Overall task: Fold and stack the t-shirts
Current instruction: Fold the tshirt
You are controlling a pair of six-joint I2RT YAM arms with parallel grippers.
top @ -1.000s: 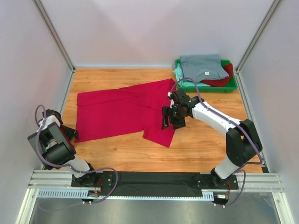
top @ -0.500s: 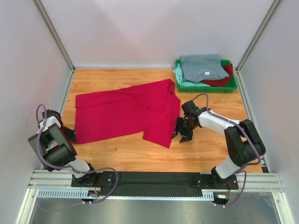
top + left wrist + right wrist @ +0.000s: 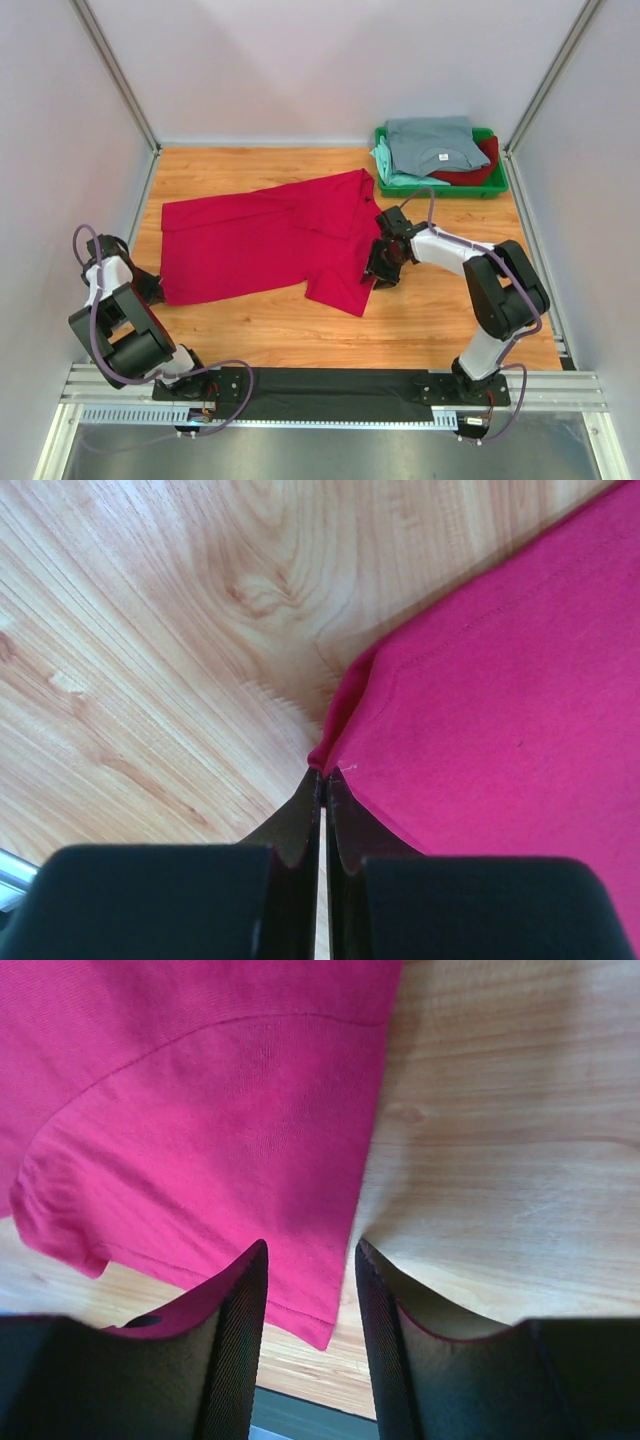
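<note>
A crimson-red t-shirt point(image 3: 270, 240) lies spread on the wooden table point(image 3: 430, 320). My left gripper point(image 3: 152, 290) sits at its near left corner. In the left wrist view the gripper point(image 3: 322, 780) is shut, and the cloth point(image 3: 520, 680) puckers up at its tips. My right gripper point(image 3: 380, 268) is low at the shirt's right edge. In the right wrist view it point(image 3: 310, 1255) stands open astride the edge of the cloth point(image 3: 200, 1110), one finger point(image 3: 240, 1340) over cloth and the other over bare wood.
A green tray point(image 3: 495, 190) stands at the back right. It holds a folded grey-blue t-shirt point(image 3: 435, 145) on top of a mint-green one point(image 3: 385, 160) and a darker red one point(image 3: 480, 172). White walls close in both sides and the back.
My left gripper has shut on the shirt's corner. My right gripper left the top of the shirt, dropped to its right edge, and its jaws have narrowed.
</note>
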